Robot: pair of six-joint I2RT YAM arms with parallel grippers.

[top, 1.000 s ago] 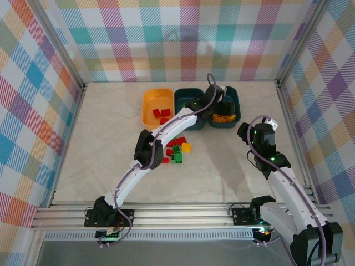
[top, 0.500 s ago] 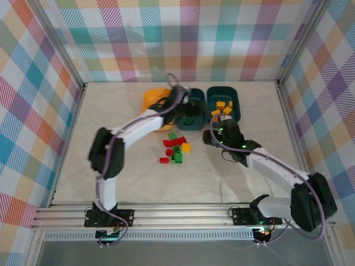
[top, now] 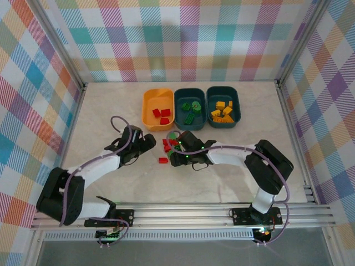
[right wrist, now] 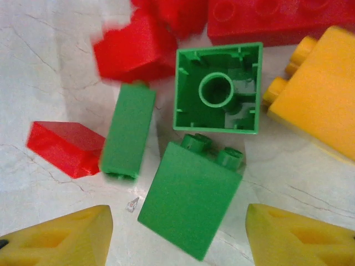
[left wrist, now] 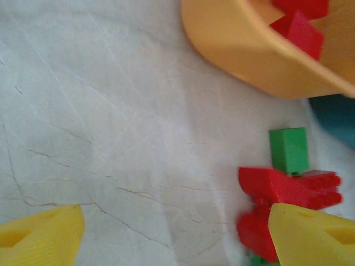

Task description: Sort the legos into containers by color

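Legos (top: 166,144) are found loose on the table (top: 111,122), near the orange tub (top: 145,111) and two teal tubs (top: 176,108). Right gripper (right wrist: 177,235) is held over a green brick (right wrist: 188,208), jaws spread, nothing pinched. Left gripper (left wrist: 177,238) is held beside the pile, jaws likewise spread and empty.

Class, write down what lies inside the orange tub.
Only red bricks, three by the look of it, lie inside the orange tub. In the left wrist view its near wall covers their lower parts.
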